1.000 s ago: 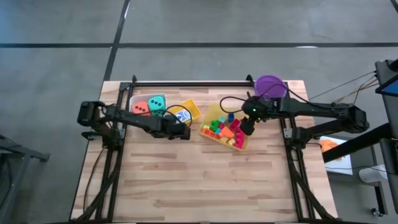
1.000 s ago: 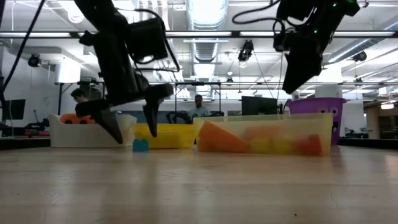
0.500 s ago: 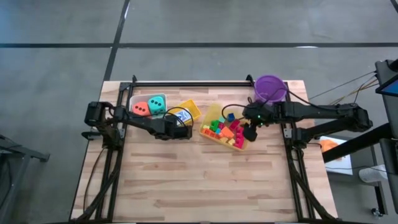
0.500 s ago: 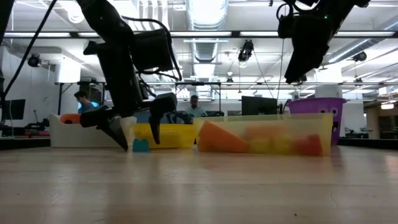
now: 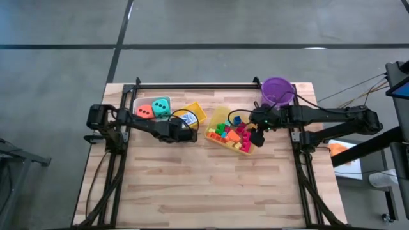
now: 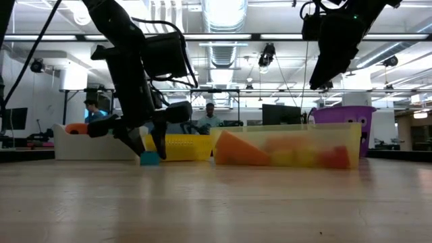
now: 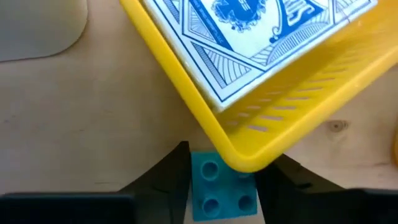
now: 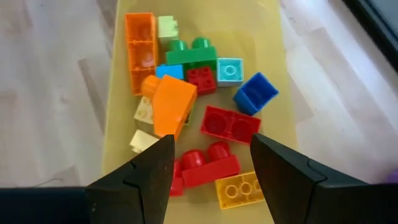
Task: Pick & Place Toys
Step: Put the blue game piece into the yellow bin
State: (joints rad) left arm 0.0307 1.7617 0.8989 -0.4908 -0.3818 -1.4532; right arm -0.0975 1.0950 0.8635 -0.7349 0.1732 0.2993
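Observation:
A small teal-blue brick [image 7: 221, 186] lies studs up on the table against the near corner of the yellow bin [image 7: 292, 93]. My left gripper [image 6: 147, 147] is down at the table and shut on this brick. The blue-white card box [image 7: 249, 37] lies inside the yellow bin. Several coloured bricks [image 8: 211, 124] fill a clear bin [image 5: 231, 131]. My right gripper [image 8: 211, 180] hangs open above them with nothing between its fingers. An orange die [image 5: 144, 110] and a teal die [image 5: 161, 106] sit in another clear bin. My left gripper pinches the teal-blue brick by two opposite sides [image 7: 194, 183] between its two fingers. The fingers come steeply from above. The brick stands flat on the table with its studs up, its far end tucked under the yellow bin's rim.
The purple bucket [image 5: 278, 91] stands at the far right corner. The three bins line the far half of the table. The near half of the wooden table [image 5: 204, 191] is bare. People sit in the room behind the table in the low view.
My left gripper has come down toward the table beside the yellow bin, and its fingers have closed from wide apart onto the teal-blue brick. The brick has stayed where it was on the table.

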